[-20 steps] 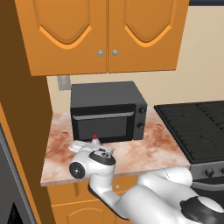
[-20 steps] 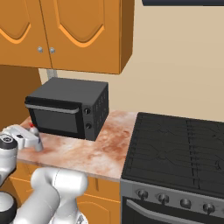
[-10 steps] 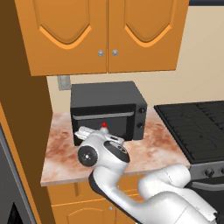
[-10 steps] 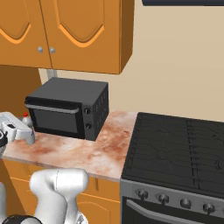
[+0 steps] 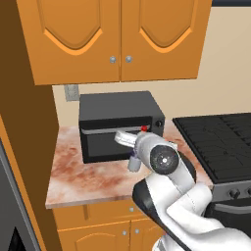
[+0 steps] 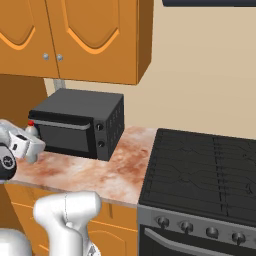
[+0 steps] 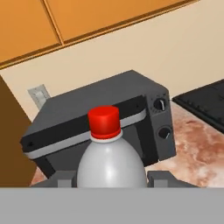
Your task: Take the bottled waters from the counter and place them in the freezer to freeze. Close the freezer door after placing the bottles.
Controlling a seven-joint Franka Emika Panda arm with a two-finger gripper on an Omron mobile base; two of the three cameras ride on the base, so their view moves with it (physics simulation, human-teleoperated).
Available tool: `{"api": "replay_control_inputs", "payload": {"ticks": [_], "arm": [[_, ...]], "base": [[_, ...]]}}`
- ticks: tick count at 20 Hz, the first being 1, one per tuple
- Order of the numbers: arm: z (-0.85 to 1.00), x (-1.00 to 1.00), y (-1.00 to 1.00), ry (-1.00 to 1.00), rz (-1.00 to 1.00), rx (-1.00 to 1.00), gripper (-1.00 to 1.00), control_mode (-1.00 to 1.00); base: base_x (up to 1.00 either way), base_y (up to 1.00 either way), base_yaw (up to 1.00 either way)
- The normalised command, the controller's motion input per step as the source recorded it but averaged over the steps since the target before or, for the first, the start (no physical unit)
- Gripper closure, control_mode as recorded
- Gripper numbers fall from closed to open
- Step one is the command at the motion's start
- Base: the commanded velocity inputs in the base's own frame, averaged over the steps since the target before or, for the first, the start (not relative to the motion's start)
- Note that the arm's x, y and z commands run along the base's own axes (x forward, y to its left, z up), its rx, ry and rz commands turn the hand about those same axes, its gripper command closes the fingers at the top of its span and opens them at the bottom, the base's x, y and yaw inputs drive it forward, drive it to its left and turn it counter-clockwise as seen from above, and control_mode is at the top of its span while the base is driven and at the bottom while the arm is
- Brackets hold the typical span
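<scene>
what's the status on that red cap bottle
Gripper shut on red-capped water bottle. Bottle lifted off the counter, in front of the microwave. Nothing blocking it.

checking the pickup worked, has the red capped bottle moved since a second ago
Yes. The red-capped water bottle, held in the pincer, has risen off the counter and shifted right, now level with the microwave door.

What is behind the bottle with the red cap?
Behind the red-capped bottle stands the black microwave on the pink counter, with the wall behind it. The bottle covers part of the microwave's door.
</scene>
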Motion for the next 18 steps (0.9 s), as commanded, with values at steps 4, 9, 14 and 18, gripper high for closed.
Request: {"api": "replay_control_inputs", "payload": {"ticks": [4,9,14,18], "arm": [[0.39,-0.38,-0.58,0.0,0.4,0.0,1.0,-1.0],[0.29,-0.32,-0.46,0.0,0.41,-0.03,1.0,-1.0],[-0.03,-0.67,-0.48,-0.1,0.34,-0.02,1.0,-1.0],[-0.05,-0.77,-0.47,-0.27,0.16,0.0,1.0,-1.0]], "base": [[0.0,0.0,0.0],[0.0,0.0,0.0],[0.0,0.0,0.0],[0.0,0.0,0.0]]}}
